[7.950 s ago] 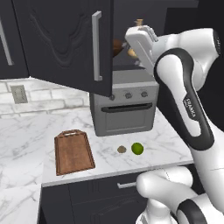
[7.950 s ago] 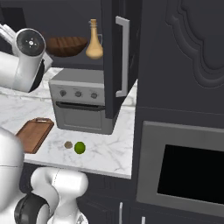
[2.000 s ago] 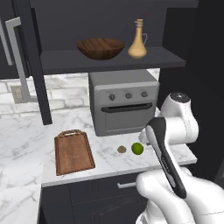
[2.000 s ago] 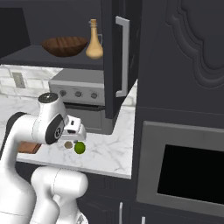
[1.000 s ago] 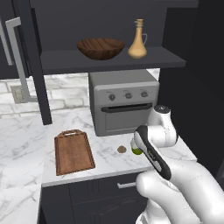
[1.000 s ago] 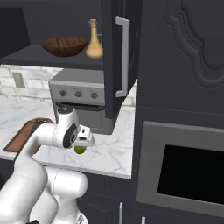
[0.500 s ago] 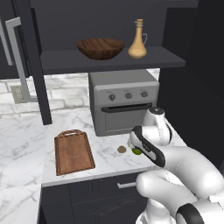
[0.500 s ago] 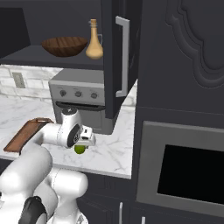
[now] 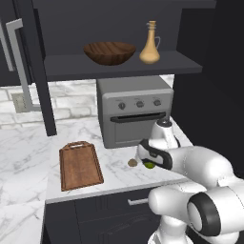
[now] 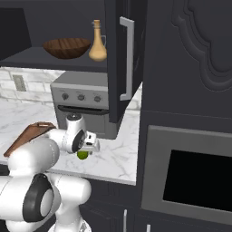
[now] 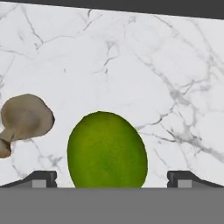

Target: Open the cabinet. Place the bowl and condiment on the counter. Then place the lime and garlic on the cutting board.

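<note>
Jaws spread wide around one lime [image 11: 107, 150], one garlic [image 11: 25, 119] beside.

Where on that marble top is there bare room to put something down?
The counter is bare left of the cutting board, out to the wall. The board's top is free too. It is crowded before the toaster oven: garlic, lime and open fingers.
</note>
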